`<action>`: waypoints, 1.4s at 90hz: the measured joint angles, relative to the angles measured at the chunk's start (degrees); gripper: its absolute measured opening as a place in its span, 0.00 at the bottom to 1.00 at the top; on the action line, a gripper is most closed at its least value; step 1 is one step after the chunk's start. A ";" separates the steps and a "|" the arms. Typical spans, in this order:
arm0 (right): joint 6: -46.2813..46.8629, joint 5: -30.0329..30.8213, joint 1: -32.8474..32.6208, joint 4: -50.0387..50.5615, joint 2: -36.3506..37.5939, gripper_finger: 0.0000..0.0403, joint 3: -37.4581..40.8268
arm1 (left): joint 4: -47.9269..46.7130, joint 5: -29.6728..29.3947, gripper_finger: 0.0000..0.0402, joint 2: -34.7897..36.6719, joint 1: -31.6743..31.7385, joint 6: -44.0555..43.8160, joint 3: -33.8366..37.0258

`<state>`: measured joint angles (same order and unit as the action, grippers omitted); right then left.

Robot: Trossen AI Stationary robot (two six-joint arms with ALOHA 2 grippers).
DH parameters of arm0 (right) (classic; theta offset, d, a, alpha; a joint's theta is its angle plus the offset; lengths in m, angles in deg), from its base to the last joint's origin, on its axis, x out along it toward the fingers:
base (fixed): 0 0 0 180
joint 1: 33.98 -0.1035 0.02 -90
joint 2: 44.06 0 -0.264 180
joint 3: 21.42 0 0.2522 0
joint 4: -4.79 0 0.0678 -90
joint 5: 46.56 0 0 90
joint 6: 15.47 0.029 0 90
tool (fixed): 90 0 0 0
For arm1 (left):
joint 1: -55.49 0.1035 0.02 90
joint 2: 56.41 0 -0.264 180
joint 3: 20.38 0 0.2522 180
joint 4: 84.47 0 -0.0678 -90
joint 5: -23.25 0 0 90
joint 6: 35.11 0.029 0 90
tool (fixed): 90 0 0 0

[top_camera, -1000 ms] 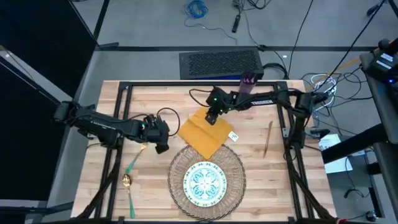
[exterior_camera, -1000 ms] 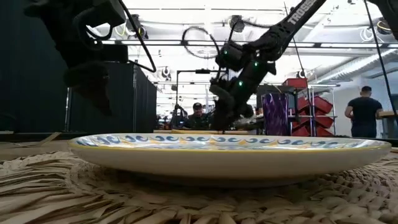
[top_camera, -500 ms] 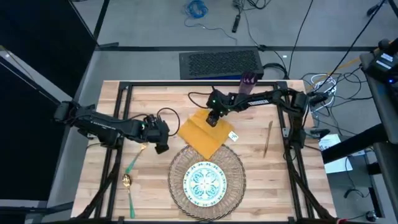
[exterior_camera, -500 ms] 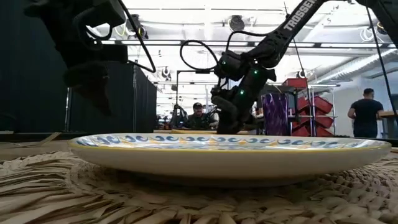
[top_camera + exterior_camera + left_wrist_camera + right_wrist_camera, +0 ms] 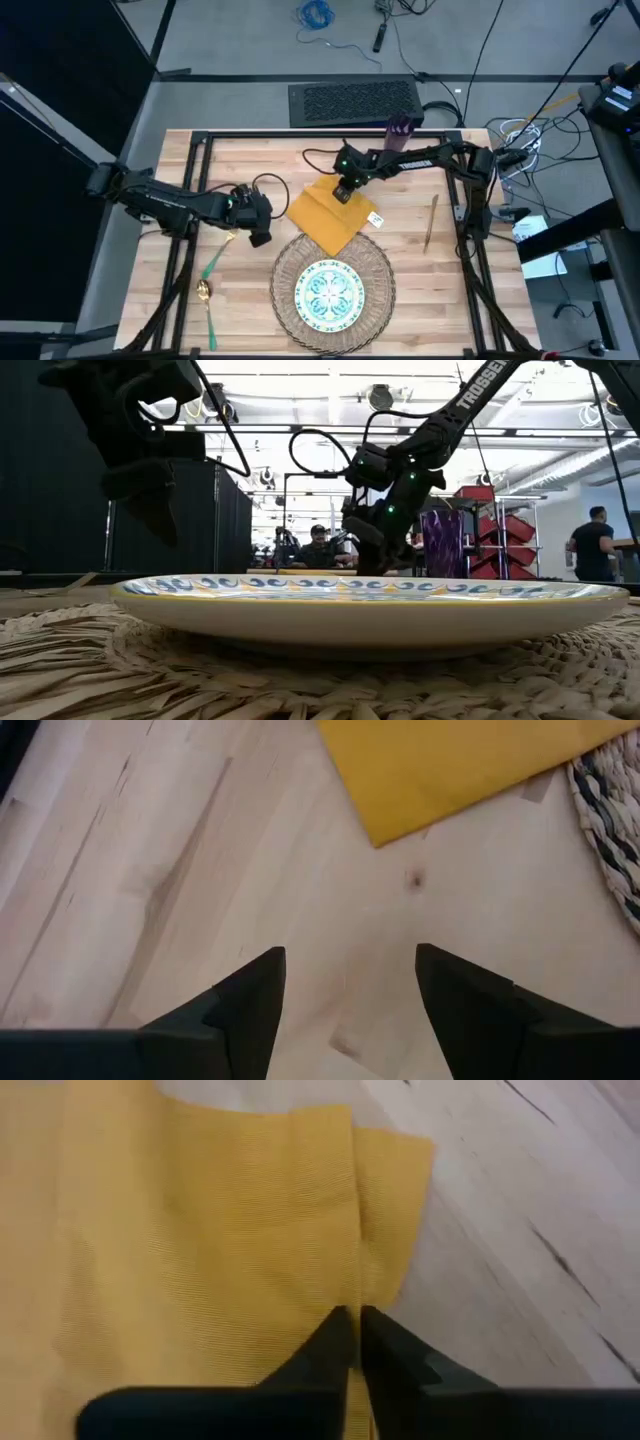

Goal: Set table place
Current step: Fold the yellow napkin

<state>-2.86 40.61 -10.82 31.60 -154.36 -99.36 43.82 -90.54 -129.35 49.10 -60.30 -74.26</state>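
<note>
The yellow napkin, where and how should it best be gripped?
Probably at the raised fold ridge near the far corner of the napkin, pinched from straight above; elsewhere it lies flat on the table. The right end effector is already shut there.

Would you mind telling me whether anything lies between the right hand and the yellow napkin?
Nothing visible does. The right hand is already down on the napkin, its fingers pinched together on a raised fold near one edge. The left hand hangs open over bare table nearby.

"TROSSEN" along the right arm (image 5: 470,388)
</note>
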 joint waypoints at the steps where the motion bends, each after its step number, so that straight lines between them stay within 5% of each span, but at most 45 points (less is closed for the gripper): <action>1: 0.03 -0.01 0.00 -0.12 0.00 0.02 0.01 | 0.00 0.00 0.52 0.00 0.00 0.00 0.00; 34: 0.18 0.33 0.00 -1.76 1.78 0.00 -2.21 | -0.03 0.00 0.52 0.01 0.00 0.04 0.00; 78: 0.05 10.56 0.02 6.63 1.81 0.01 -4.24 | -0.02 -0.02 0.52 0.02 0.00 0.43 0.00; 101: -4.07 10.83 -0.01 5.37 1.88 0.24 -4.26 | -0.02 -0.02 0.52 0.00 0.00 0.20 0.00; 116: -4.90 16.18 -0.02 5.76 2.43 0.42 -5.94 | 0.02 -0.02 0.52 0.02 0.00 0.12 0.00; 126: -3.23 12.18 -0.29 6.90 2.97 0.50 -7.28 | 0.00 -0.02 0.52 0.01 0.00 0.00 0.00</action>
<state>-6.08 52.79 -11.11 38.49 -151.39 -106.65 43.82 -90.56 -129.34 49.10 -60.30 -74.26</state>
